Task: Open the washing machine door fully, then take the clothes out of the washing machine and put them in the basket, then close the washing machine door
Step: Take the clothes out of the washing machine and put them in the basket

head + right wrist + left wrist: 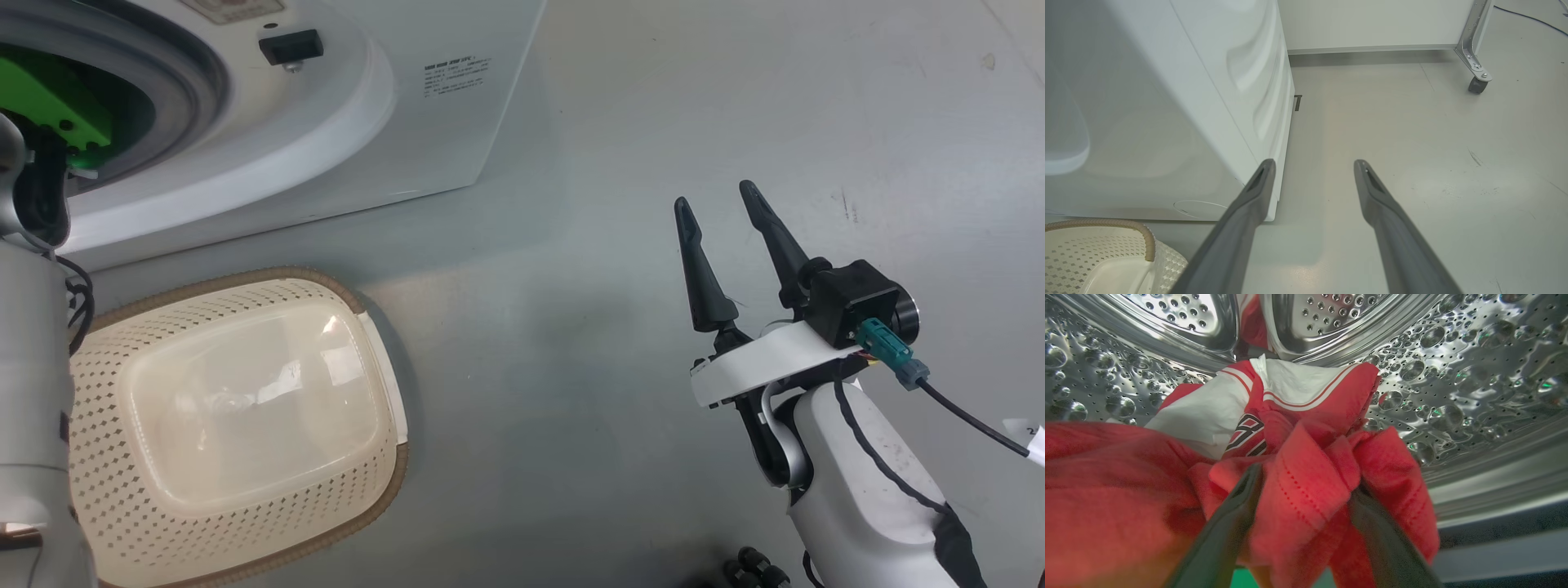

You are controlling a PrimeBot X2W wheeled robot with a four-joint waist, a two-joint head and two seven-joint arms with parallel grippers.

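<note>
Left jaws spread, straddling a bunched fold of the clothes (1298, 486) at centre frame in the drum (1453, 375), light, limp stuff, so pinch that thick ridge; right jaws spread too.

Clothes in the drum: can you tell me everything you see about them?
The clothes are soft, crumpled fabric, mostly bright red with white panels, thin red stripes and a dark number print. Stitched hems show on the nearest fold. They lie heaped in the dimpled steel drum. The left gripper is open; its dark fingers sit either side of that fold, touching it.
</note>
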